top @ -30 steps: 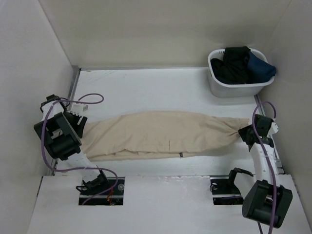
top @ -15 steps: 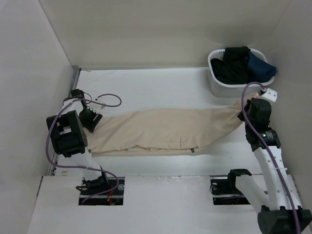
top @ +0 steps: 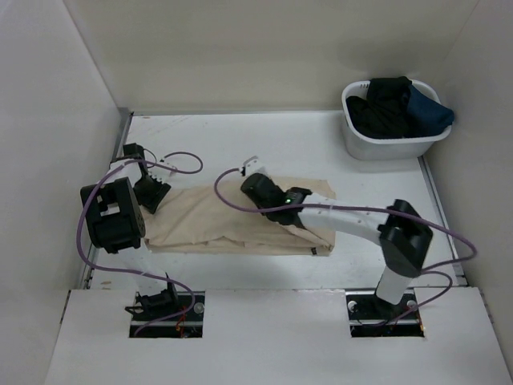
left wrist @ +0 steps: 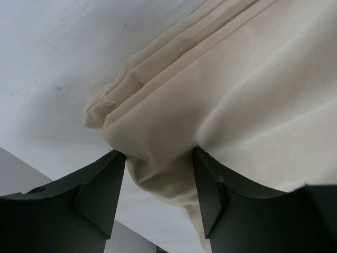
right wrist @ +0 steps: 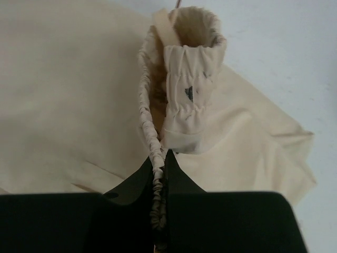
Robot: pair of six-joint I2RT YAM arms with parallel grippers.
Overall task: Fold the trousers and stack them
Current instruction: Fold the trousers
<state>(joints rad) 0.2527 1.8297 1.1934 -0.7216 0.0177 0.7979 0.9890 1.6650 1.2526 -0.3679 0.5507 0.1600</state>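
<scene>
The white table (top: 240,136) fills the top view, walled in on three sides. On it the trousers (top: 200,220) lie as a beige strip running from near the left edge to well right of the middle. The right-hand part is doubled back over the rest, so the cloth is layered and ends in a fold right of centre.

The right arm (top: 353,216) reaches from its base at the near edge across to the table's middle. The left arm (top: 108,212) stands by the left edge. Purple cables (top: 180,156) loop off both.

A white basket (top: 377,146) sits in the far right corner, well apart from the trousers, heaped with dark clothes (top: 389,104).

The right fingers (top: 250,186) sit over the far edge of the doubled layer. In the wrist view these fingers (right wrist: 160,158) are pressed together on a gathered elastic band of the trousers (right wrist: 68,95), which curls up in a loop above them.

The left fingers (top: 152,192) are at the left end of the strip. Their own camera shows them (left wrist: 158,158) pinching a thick bunch of the trousers (left wrist: 253,95), with stacked folded edges just beyond.

A small dark tag (top: 311,252) shows at the near right corner of the folded cloth.
</scene>
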